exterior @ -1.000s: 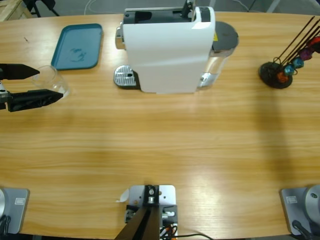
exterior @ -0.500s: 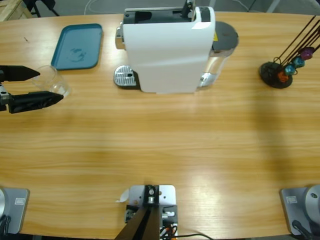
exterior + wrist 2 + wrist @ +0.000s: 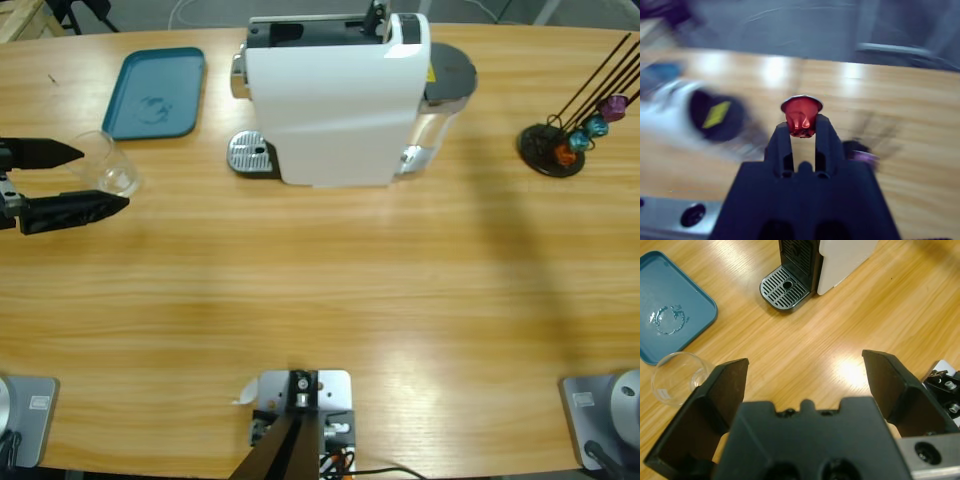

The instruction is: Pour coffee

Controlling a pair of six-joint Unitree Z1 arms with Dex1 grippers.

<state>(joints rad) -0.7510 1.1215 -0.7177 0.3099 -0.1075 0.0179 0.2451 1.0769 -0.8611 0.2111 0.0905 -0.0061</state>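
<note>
The left gripper (image 3: 88, 178) enters from the left edge of the table (image 3: 330, 290) with its jaws spread wide and nothing between them. In the high view a clear glass (image 3: 108, 165) stands in the gap near the fingertips; in the left wrist view the glass (image 3: 676, 377) shows beside the left-hand jaw, and contact cannot be confirmed. No coffee is visible in the glass or anywhere else. A teal tray (image 3: 157, 92) lies near the far-left corner of the table, just beyond the glass, with a wet ring-shaped mark (image 3: 666, 319) on its surface. The white coffee machine (image 3: 335, 95) stands at the middle of the far edge, its perforated metal drip grate (image 3: 250, 154) projecting toward the left, well apart from the glass. A yellow label (image 3: 431, 72) sits on the dark rear part of the machine; its writing cannot be read. A black capsule stand (image 3: 555, 150) carrying coloured capsules is placed near the far-right corner. The near half of the table is open wood except for metal mounts at the near corners and the middle of the near edge. The right gripper (image 3: 802, 131) is outside the high view; in the right wrist view its jaws are closed to a narrow gap on a red capsule (image 3: 801, 115), held above the table.
</note>
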